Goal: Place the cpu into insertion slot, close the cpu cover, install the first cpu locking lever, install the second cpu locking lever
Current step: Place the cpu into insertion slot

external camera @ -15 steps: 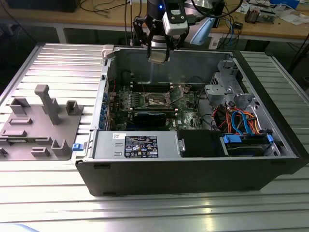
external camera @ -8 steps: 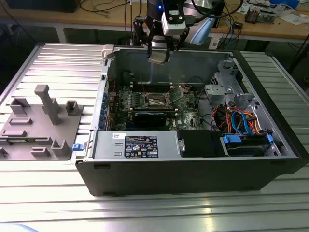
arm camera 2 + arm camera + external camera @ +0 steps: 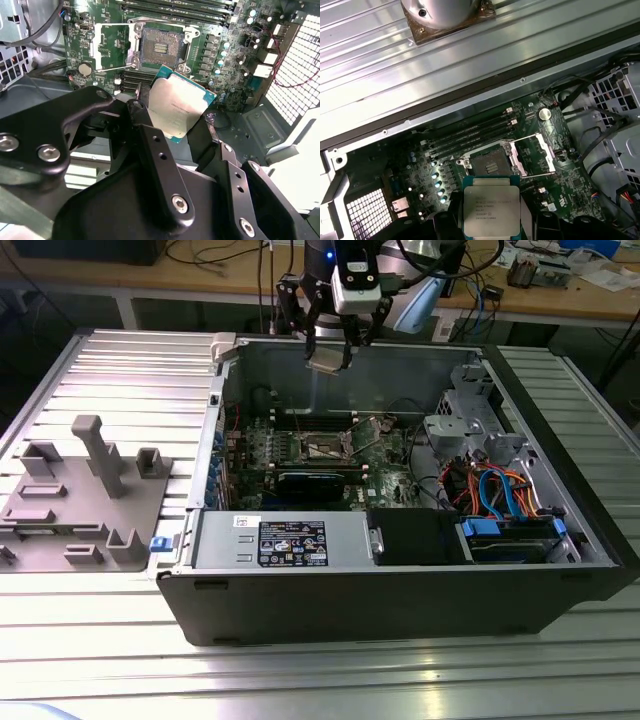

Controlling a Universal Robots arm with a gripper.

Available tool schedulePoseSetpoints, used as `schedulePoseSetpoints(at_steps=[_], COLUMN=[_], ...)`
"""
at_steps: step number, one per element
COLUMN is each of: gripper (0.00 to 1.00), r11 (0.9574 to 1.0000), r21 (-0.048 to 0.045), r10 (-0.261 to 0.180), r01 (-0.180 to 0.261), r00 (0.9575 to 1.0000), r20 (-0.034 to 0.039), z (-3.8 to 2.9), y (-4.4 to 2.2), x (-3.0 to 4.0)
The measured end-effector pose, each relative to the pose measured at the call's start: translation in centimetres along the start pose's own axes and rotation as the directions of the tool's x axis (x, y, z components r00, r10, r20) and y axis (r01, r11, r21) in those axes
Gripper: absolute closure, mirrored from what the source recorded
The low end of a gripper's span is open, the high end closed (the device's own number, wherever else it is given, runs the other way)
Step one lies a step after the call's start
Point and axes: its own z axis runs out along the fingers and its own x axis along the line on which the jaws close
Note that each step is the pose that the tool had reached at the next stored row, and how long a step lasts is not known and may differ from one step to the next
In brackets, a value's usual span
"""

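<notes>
My gripper hangs above the open computer case, shut on the cpu, a small silver-grey square chip. In both wrist views the cpu sits flat between the black fingers, well above the motherboard. The insertion slot lies bare below, with its contact field showing. The cpu cover, a thin metal frame with a square window, is swung open beside the slot.
The case walls ring the motherboard. A power supply lies along the front and a drive cage with blue and orange cables on the exterior view's right. Memory slots run beside the slot. A grey fixture stands on the table.
</notes>
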Motion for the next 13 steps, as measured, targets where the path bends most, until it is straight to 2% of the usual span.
schedulePoseSetpoints(at_steps=[13], gripper=[0.46], r11=[1.0], r21=[-0.0001], r10=[0.003], r01=[-0.003], r00=[1.0], r20=[0.0003], z=[0.0], y=[0.0], x=[0.0])
